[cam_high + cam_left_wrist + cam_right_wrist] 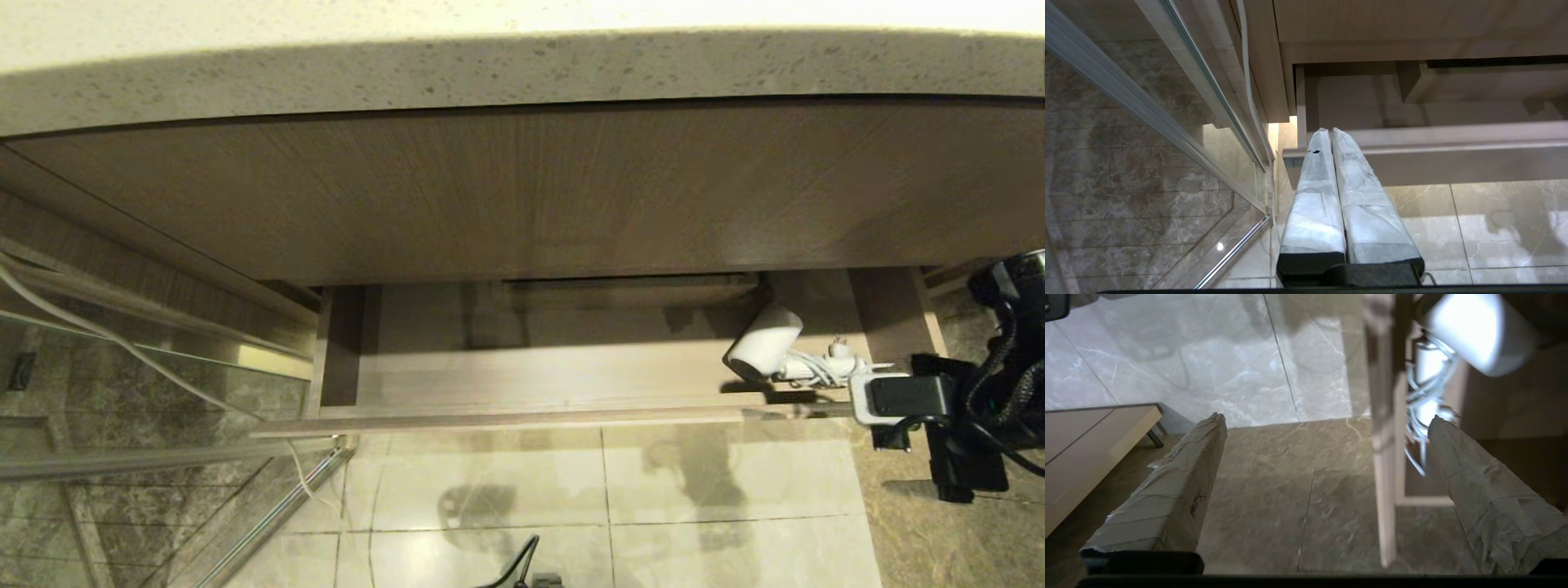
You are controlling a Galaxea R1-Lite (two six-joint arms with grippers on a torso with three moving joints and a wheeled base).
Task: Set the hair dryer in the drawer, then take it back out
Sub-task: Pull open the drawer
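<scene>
The drawer [531,418] stands pulled out under the counter, and its front rail [1453,147] also shows in the left wrist view. The white hair dryer [765,343] lies at the drawer's right end, its barrel [1470,330] pointing away from my right gripper and its wound cord [1425,396] nearest it. My right gripper [1327,418] is open wide at the drawer's right front corner [865,396], straddling the drawer front [1386,457]. One finger [1457,457] sits beside the cord, and nothing is held. My left gripper [1329,130] is shut and empty near the drawer's left front corner.
A speckled stone counter [522,65] and a taller wood-grain panel [531,196] overhang the drawer. A glass partition with metal rails [163,351] and a white cable [106,339] stand on the left. Marble floor tiles [571,506] lie below, and low wooden furniture [1081,445] stands to the side.
</scene>
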